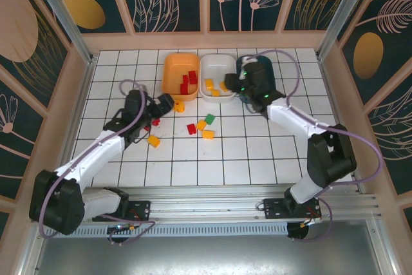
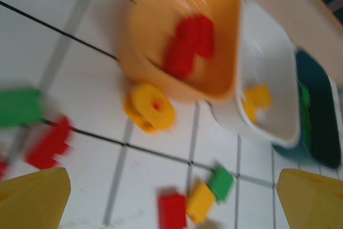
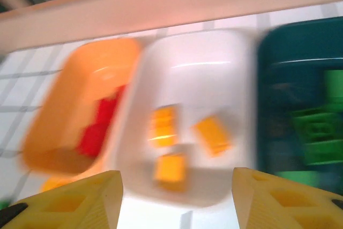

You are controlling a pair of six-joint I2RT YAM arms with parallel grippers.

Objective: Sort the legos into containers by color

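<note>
Containers (image 1: 174, 69) (long axes front-back), left end effector (image 2: 171, 202), right end effector (image 3: 177, 197) both open, empty

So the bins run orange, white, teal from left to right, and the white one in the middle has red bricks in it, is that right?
Not quite: the white bin holds yellow-orange bricks, not red ones, as the right wrist view shows. The red bricks lie in the orange bin. The order, ending with the teal bin, is right.
</note>
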